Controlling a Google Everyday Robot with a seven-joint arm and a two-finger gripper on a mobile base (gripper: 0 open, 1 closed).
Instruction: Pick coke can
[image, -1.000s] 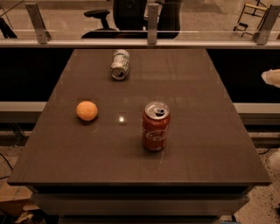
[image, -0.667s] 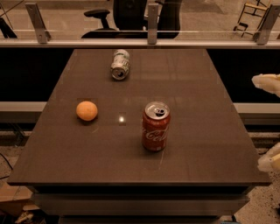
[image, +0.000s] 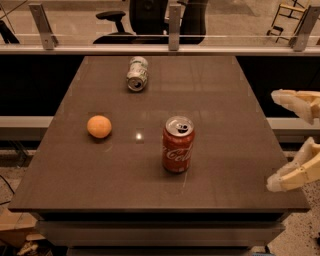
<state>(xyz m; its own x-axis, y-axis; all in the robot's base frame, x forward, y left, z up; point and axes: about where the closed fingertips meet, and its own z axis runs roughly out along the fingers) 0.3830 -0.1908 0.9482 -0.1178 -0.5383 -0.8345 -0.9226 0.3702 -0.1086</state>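
A dark brown counter (image: 100, 185) fills most of the view, its front edge nearest the camera.

At the right edge of the view, just past the counter's right side, is the robot's pincer (image: 272, 140). Two pale cream fingers (image: 295, 176) point left toward the counter. One sits lower and nearer, the other higher and farther back, with a wide gap between them and nothing held.

The coke can (image: 178, 145) stands upright on the counter a little right of centre, well apart from the pincer. It is red with white script, and its silver top and pull tab face up.

Farther left and slightly farther back lies an orange (image: 99, 126), apart from the coke can.

Near the far edge of the counter, a pale green-white can (image: 137, 73) lies on its side, its round end turned toward the camera.

Behind the counter runs a glass railing (image: 100, 49) with metal posts. Beyond the glass stands a dark office chair (image: 150, 15).
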